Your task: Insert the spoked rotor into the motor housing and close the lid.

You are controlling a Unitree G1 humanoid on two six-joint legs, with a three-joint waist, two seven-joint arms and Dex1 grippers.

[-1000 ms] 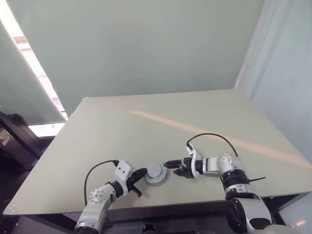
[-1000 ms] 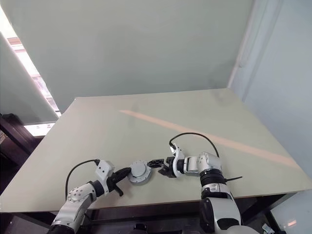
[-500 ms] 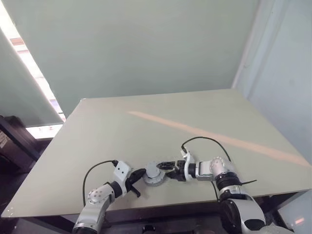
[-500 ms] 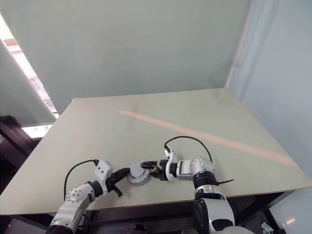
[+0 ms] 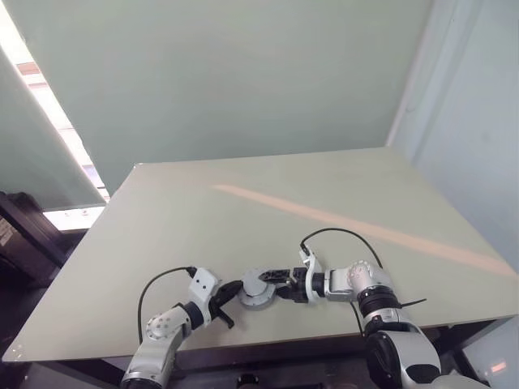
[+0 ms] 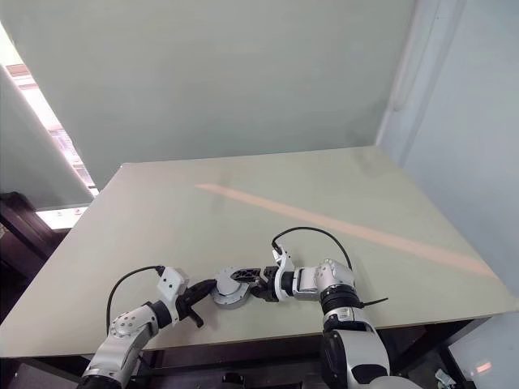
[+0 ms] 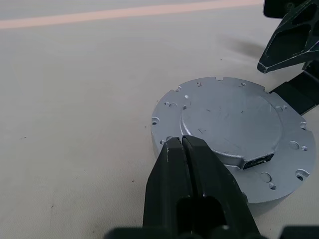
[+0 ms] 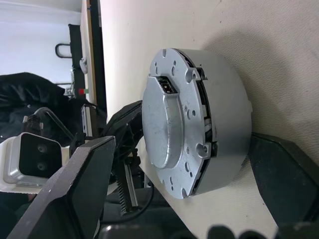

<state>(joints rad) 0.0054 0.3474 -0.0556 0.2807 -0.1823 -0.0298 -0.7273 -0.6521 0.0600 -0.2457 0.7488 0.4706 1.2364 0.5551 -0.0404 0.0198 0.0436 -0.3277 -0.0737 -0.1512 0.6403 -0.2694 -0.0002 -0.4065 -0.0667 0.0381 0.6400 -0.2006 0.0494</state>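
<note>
The surface (image 5: 340,186) carries one thing, a silvery-grey round motor housing (image 8: 224,129) lying flat between the two grippers. Its lid (image 7: 227,124) sits down on top of it, a flat disc with a raised round centre and small holes around the rim, and the right wrist view shows only a thin seam between lid and body. I judge the closing step done or all but done. With the lid down, the inside of the housing is hidden, so the spoked rotor is presumably already seated inside (I cannot confirm it).

The right gripper (image 5: 280,281) has its two black fingers spread wide, one above the other at the housing's right side, the upper over the lid's edge, the lower down by the wall. Whether the pads press on the housing I cannot tell.

The left gripper (image 7: 183,149) is closed, fingers pressed together on nothing, and its tip rests at or just over the lid's near edge.

What seems left is small: perhaps a last press to seat the lid fully, then drawing both grippers clear.
</note>
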